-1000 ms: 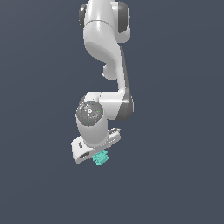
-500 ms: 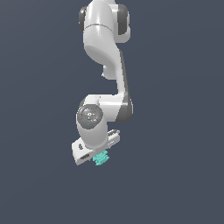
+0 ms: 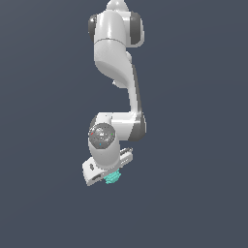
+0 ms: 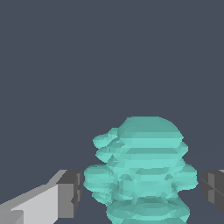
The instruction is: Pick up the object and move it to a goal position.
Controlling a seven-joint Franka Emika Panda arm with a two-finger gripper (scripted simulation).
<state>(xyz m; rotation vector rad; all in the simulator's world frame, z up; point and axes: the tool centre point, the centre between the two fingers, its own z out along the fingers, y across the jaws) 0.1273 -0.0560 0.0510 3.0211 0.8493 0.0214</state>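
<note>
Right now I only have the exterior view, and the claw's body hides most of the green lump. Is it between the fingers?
Observer: Yes. In the wrist view the green lump sits between the two fingers of the claw.
Operator: Are both pads pressing on it?
Observer: I cannot tell. A thin strip of background shows beside one pad.
Operator: What shape is it?
Observer: Lumpy, with stacked ridges, and rounded at the end away from the claw.

White arm (image 3: 116,63) hanging down, gripper (image 3: 112,177) w/ fingers (image 4: 65,192) around object (image 4: 142,173).
</note>
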